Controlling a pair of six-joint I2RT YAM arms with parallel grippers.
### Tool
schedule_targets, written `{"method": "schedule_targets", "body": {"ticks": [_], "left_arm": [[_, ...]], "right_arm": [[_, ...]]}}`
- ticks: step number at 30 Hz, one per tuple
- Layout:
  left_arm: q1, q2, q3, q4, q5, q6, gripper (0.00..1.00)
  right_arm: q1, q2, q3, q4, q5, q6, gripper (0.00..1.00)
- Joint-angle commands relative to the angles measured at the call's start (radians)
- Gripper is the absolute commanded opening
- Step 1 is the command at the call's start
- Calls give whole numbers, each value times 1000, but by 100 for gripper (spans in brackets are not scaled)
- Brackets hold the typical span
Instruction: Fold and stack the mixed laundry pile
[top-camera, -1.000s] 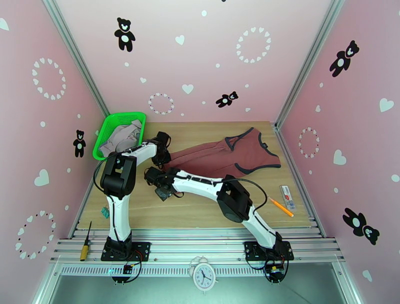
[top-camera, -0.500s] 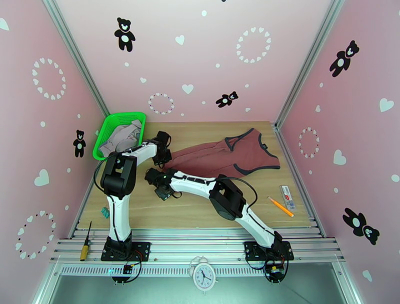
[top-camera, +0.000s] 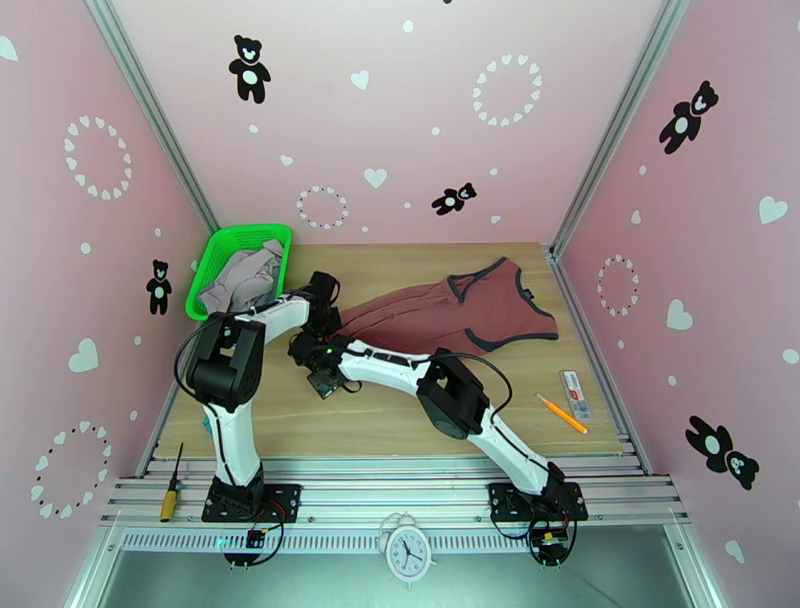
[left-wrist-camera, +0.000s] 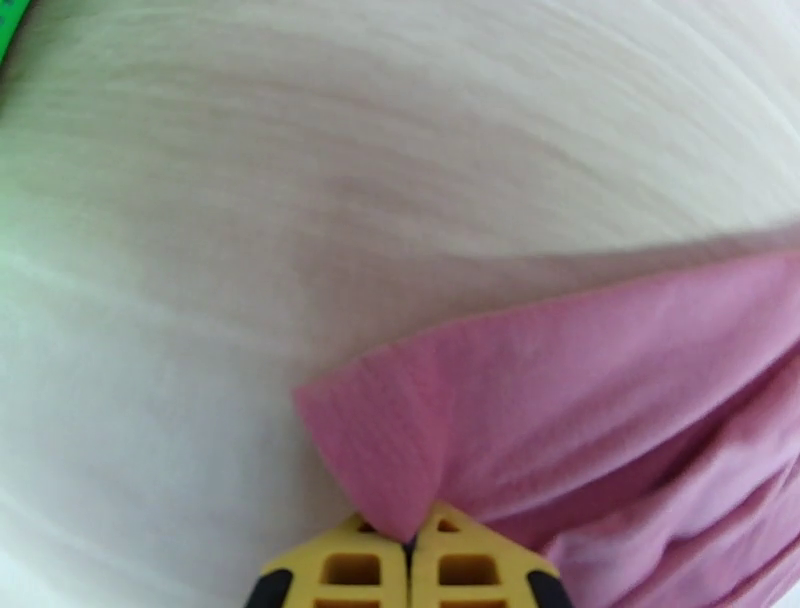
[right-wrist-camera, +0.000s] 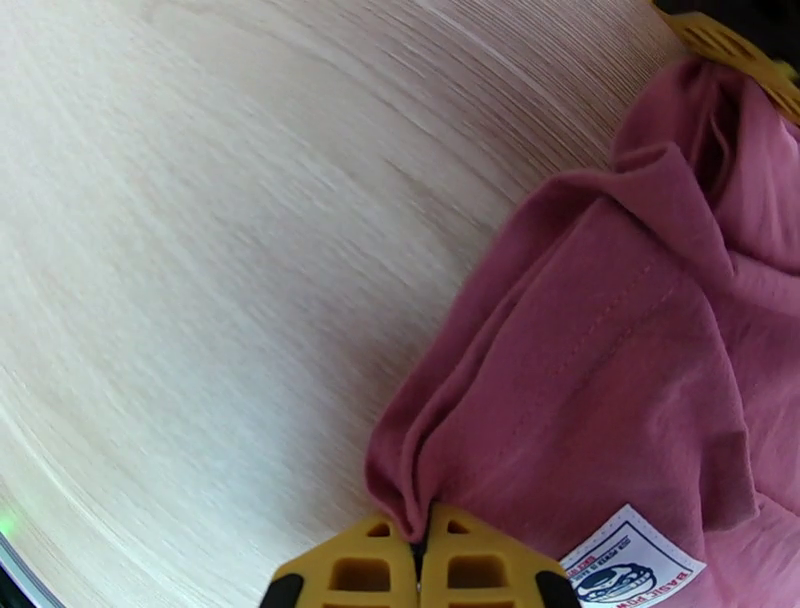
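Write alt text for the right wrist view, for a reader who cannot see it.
The right claw, shut, pinches a bunched edge of the brick-red tank top at the bottom of the frame. The garment spreads up the right side, with a white label sewn on near the claw. The pale wood-grain table covers the left.

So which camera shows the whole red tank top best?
The top external view: there the tank top lies stretched out, neckline and all. The wrist views give close-ups of its pinched hem corners.
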Motion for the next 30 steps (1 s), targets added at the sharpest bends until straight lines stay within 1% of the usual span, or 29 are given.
{"method": "schedule_targets", "body": {"ticks": [1, 5, 11, 14, 17, 21, 23, 25, 30], "left_arm": [[-23, -80, 96, -119, 17, 44, 0], [-69, -57, 232, -209, 15, 80, 0], [-149, 54, 477, -314, -20, 87, 0], [-191, 147, 652, -375, -29, 87, 0], [-238, 267, 868, -448, -37, 87, 0], [-286, 447, 1173, -540, -49, 77, 0], [-297, 512, 1271, -543, -47, 63, 0], [-301, 545, 1289, -504, -22, 46, 0], [-307, 606, 1251, -360, 53, 36, 0]], "right_arm": [[6, -156, -53, 17, 75, -11, 0], [-8, -288, -171, 31, 153, -5, 0], [-65, -507, -462, 82, 243, 43, 0], [-117, -602, -613, 111, 264, 70, 0], [-177, -686, -740, 133, 290, 86, 0], [-266, -769, -861, 152, 317, 85, 0], [-312, -800, -908, 171, 319, 78, 0], [-358, -818, -947, 189, 311, 70, 0], [-442, -810, -1001, 225, 300, 51, 0]]}}
